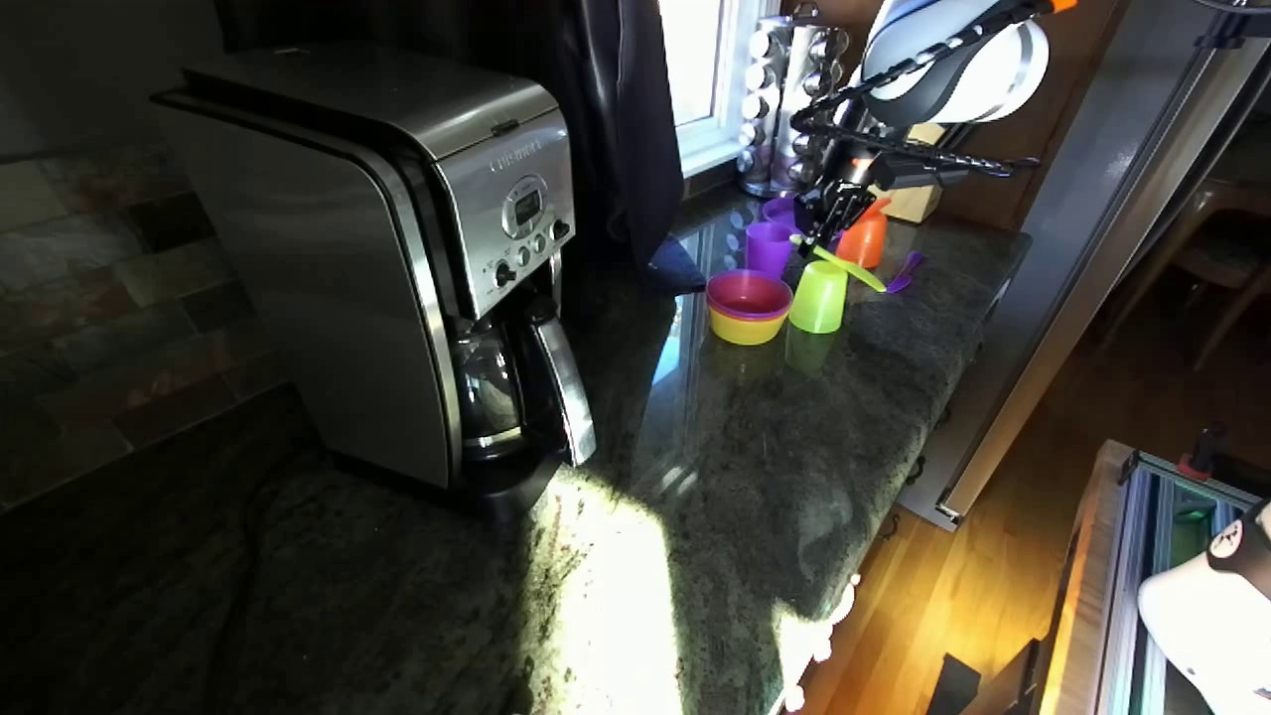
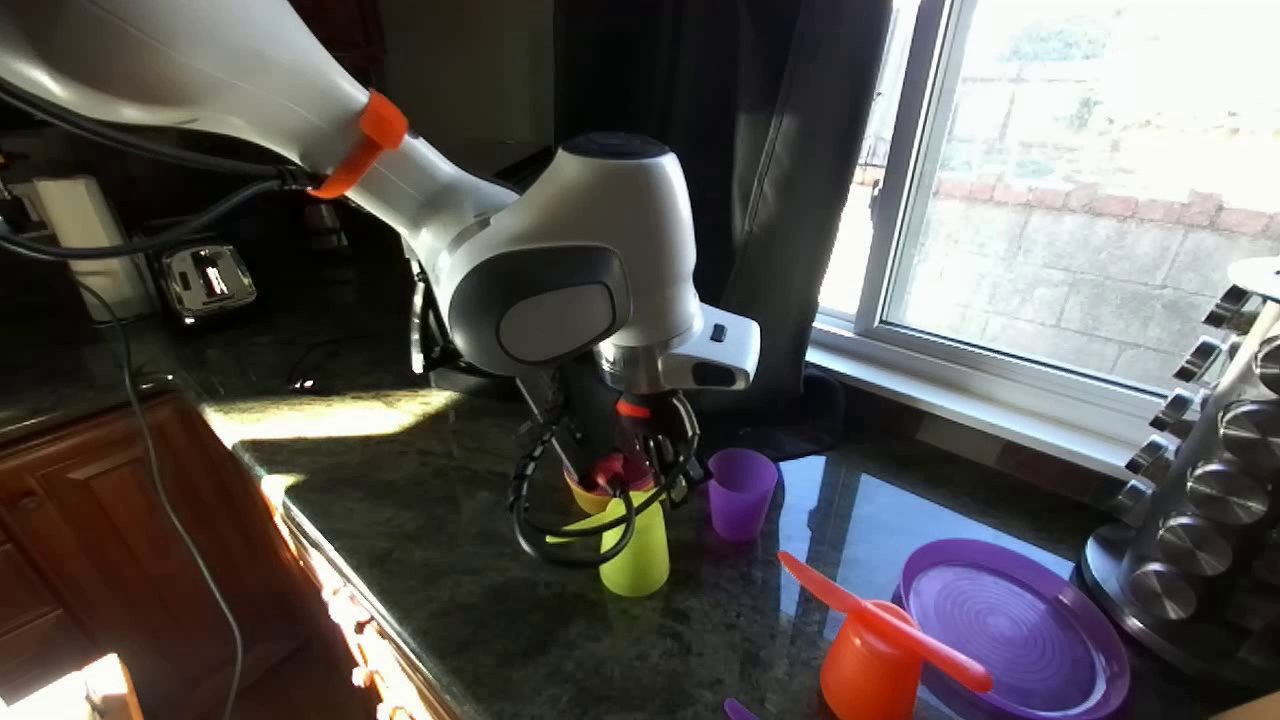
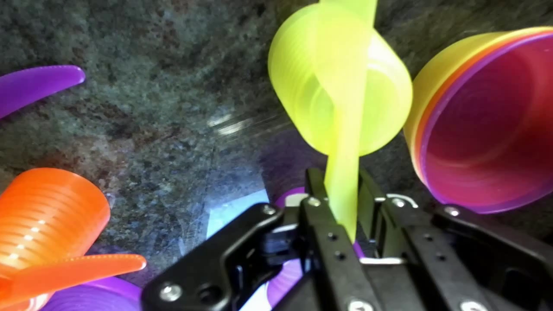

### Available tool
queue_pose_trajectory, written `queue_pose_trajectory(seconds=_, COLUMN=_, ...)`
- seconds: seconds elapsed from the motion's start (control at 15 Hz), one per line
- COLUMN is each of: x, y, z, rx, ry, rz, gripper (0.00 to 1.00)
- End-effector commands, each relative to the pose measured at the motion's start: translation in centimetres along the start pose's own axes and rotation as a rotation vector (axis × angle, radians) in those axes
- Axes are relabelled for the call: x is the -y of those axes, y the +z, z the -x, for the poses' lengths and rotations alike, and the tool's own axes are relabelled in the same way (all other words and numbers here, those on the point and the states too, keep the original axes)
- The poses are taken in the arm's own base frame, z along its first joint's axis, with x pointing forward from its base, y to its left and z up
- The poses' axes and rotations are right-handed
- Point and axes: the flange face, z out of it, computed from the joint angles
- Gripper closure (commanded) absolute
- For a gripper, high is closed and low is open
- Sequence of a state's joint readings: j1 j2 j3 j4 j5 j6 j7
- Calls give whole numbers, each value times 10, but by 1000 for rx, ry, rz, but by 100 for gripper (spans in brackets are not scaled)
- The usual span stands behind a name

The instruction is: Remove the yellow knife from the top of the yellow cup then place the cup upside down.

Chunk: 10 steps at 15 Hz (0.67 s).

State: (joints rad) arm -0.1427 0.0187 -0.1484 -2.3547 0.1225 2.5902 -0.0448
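Note:
The yellow cup [image 1: 819,303] stands on the dark counter, seemingly narrower end up. It shows in both exterior views [image 2: 637,565] and in the wrist view [image 3: 298,86]. The yellow knife [image 3: 349,77] lies across the cup's top, off centre, with one end reaching past the cup to my gripper. It also shows in an exterior view [image 1: 859,272], and partly behind cables in an exterior view [image 2: 575,528]. My gripper [image 3: 341,183] points down beside the cup, fingers close together on the knife's near end. The left finger hides part of that end.
Stacked bowls [image 3: 484,129] stand right against the cup. A purple cup [image 2: 741,497] is close behind. An orange cup [image 2: 868,665] bears an orange knife [image 2: 930,645], near a purple plate [image 2: 1010,620] and spice rack [image 2: 1225,490]. A coffee maker [image 1: 506,238] stands farther along.

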Motion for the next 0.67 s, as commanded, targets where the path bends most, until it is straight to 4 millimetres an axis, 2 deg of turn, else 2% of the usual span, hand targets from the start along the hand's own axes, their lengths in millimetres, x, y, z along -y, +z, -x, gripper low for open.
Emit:
queue_pose_trajectory(seconds=0.0, x=-4, y=-31, z=17, rx=40, ry=1, rz=-31, gripper=94)
queue_pose_trajectory(seconds=0.4, x=-17, y=-69, z=41, rx=20, ry=132, rz=23, gripper=94)
queue_pose_trajectory(seconds=0.6, x=-25, y=-73, z=58, rx=8, ry=177, rz=42, gripper=94)
